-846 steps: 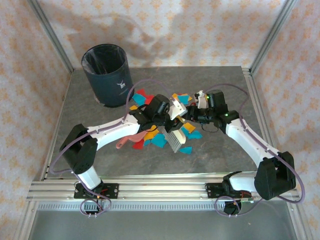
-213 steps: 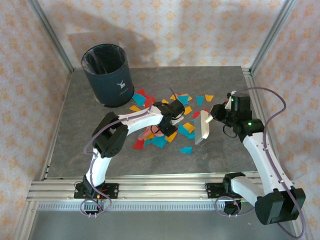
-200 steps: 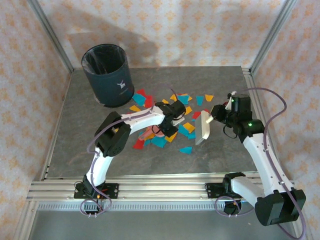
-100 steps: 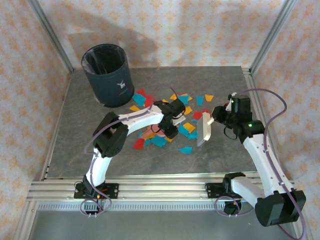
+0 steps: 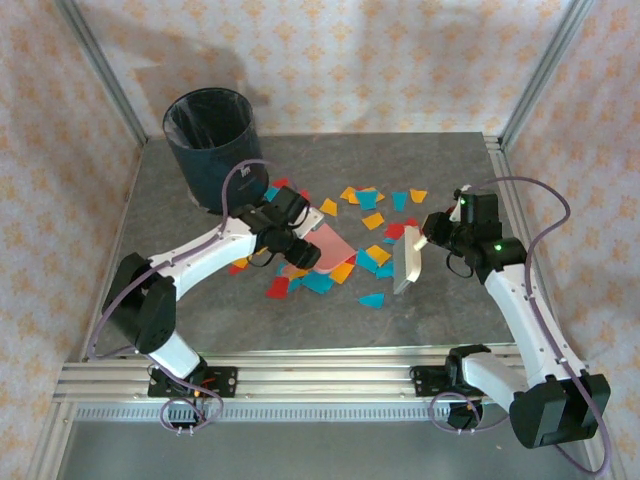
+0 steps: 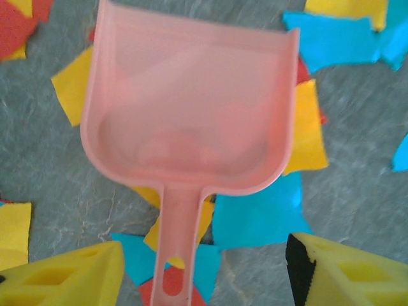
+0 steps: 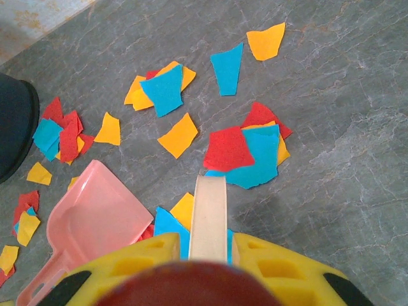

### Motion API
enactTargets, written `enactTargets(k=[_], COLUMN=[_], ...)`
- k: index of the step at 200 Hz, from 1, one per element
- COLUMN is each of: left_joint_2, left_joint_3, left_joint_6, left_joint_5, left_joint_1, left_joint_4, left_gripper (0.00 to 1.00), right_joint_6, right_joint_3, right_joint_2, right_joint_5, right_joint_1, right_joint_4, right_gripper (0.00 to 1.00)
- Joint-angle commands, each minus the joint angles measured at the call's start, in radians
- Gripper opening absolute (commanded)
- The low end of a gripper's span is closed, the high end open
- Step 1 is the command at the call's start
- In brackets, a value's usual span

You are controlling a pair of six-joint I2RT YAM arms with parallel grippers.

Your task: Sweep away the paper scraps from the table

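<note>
dark grey marbled table (image 5: 180, 300) sits inside a cell with pale patterned walls (image 5: 350, 60), and silver rails (image 5: 300, 378) frame its edges. a dark round bin (image 5: 210, 150) stands upright at the far left corner, close to the left rail.

wide bands of bare stone run along the near edge, down the left side below the bin, and along the far edge to the right of the bin. a narrower bare strip lies between the mess and the right rail.

the left arm (image 5: 190, 262) reaches in from the near left, the right arm (image 5: 520, 300) from the near right, and both end near the middle of the table.

a pink dustpan (image 5: 325, 245) lies flat at the centre, on top of several scraps. in the left wrist view the left gripper (image 6: 204, 268) is open. its yellow fingers (image 6: 64, 277) stand either side of the dustpan (image 6: 191, 121) handle with a gap on each side.

the right gripper (image 5: 430, 235) is closed around the handle of a pale brush (image 5: 407, 262), which is just right of the dustpan. whether the bristles touch the stone cannot be told.

the paper scraps (image 5: 372, 220), in red, orange and blue, are spread across the middle of the table from the foot of the bin to the brush. a few loose pieces lie beyond the brush toward the far right, and one blue piece sits apart on the near side.
</note>
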Motion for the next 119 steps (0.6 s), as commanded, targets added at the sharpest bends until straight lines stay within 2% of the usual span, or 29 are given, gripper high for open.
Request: enactTargets(k=[1, 60, 119], left_joint_2=[-0.01, 0.083, 0.164], left_joint_3=[-0.05, -0.047, -0.008], left_joint_6=[0.037, 0.106, 0.155], left_joint_5=[0.021, 0.022, -0.008], left_joint_1=[0.012, 0.035, 0.037], left_joint_4=[0.064, 0.055, -0.015], left_gripper=[0.72, 0.73, 0.65], right_joint_6=[-0.002, -0.006, -0.006], right_joint_3=[0.014, 0.021, 0.017], right_joint_2=[-0.008, -0.021, -0.026], right_joint_5=[-0.014, -0.005, 0.004], right_joint_1=[-0.004, -0.004, -0.004], right_joint_4=[0.022, -0.002, -0.008], right_gripper=[0.0, 0.0, 0.0])
